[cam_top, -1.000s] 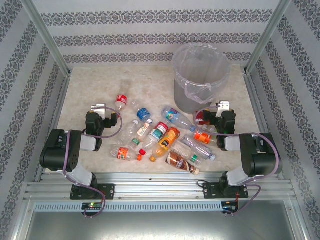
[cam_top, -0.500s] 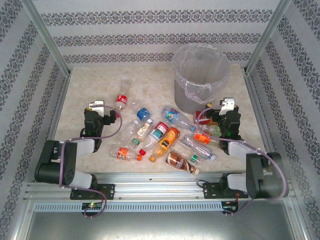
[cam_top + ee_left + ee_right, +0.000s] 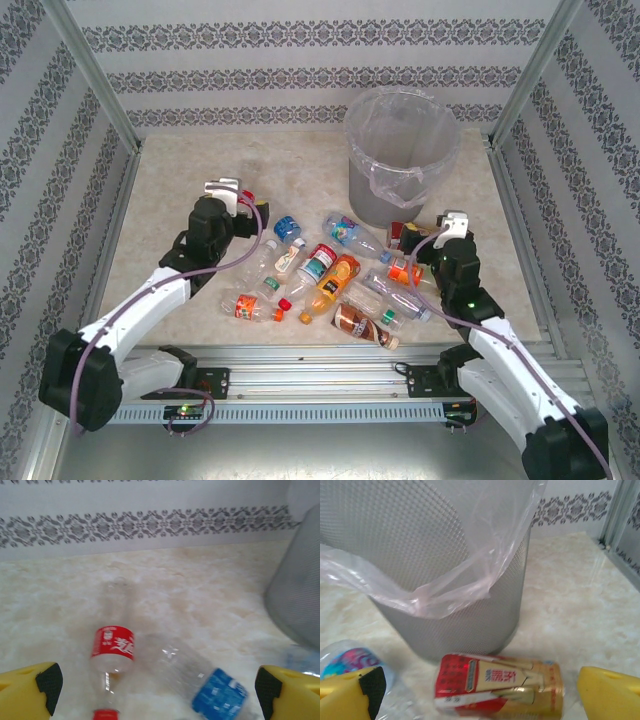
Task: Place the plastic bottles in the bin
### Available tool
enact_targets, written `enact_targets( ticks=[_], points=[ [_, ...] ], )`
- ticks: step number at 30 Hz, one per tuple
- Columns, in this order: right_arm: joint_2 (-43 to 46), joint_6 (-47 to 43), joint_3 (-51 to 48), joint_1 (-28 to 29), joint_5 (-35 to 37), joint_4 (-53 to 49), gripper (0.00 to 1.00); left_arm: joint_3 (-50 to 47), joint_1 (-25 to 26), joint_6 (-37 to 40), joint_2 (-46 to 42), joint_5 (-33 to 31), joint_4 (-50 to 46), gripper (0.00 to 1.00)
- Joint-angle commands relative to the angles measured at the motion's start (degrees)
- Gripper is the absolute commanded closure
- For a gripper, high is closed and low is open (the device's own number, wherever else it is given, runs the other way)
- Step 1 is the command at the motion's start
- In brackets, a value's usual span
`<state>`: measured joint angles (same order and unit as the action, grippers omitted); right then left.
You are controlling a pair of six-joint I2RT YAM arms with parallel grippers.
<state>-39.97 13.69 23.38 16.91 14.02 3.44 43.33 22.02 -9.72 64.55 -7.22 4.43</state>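
Both pincers are released and hold nothing. My left pincer hangs over a red-labelled bottle and a blue-labelled bottle. My right pincer faces a crushed red-and-gold bottle lying just beside the bin. The plastic bottles lie scattered on the surface in front of the bin. I judge nothing is binned yet, so the whole lot is left.

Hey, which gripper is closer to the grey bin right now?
Right. The right gripper is at the base of the bin, facing its wall; the left gripper is off on the table's left side, by a red-labelled bottle.
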Motion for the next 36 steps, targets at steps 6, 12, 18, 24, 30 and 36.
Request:
enact_targets(
  ticks=[6, 12, 18, 24, 30, 36],
  points=[
    [3.31, 15.59, 9.86, 11.58, 0.76, -27.82, 0.02, 7.61, 0.70, -9.96, -4.81, 19.76, -24.76, 0.00],
    [-3.07, 14.01, 17.26, 26.74, 2.69, -37.27, 0.02, 13.90, 0.67, -4.71, -5.57, 30.59, -34.75, 0.00],
    [-10.19, 12.15, 23.39, 38.08, 2.05, -46.60, 0.16, 18.80, 0.66, -0.13, -4.70, 38.59, -42.33, 0.00],
    [-14.41, 13.47, 23.50, 44.70, -1.96, -49.10, 0.27, 24.83, 0.65, 7.79, -4.40, 45.07, -54.17, 0.00],
    [-19.03, 13.87, 21.63, 47.96, -1.88, -47.78, 0.30, 20.83, 0.68, 8.16, -7.21, 48.49, -50.19, 0.00],
    [-23.87, 12.01, 21.09, 48.54, -3.93, -46.25, 0.33, 15.67, 0.60, 5.81, -9.39, 50.50, -41.57, 0.00]
  ],
)
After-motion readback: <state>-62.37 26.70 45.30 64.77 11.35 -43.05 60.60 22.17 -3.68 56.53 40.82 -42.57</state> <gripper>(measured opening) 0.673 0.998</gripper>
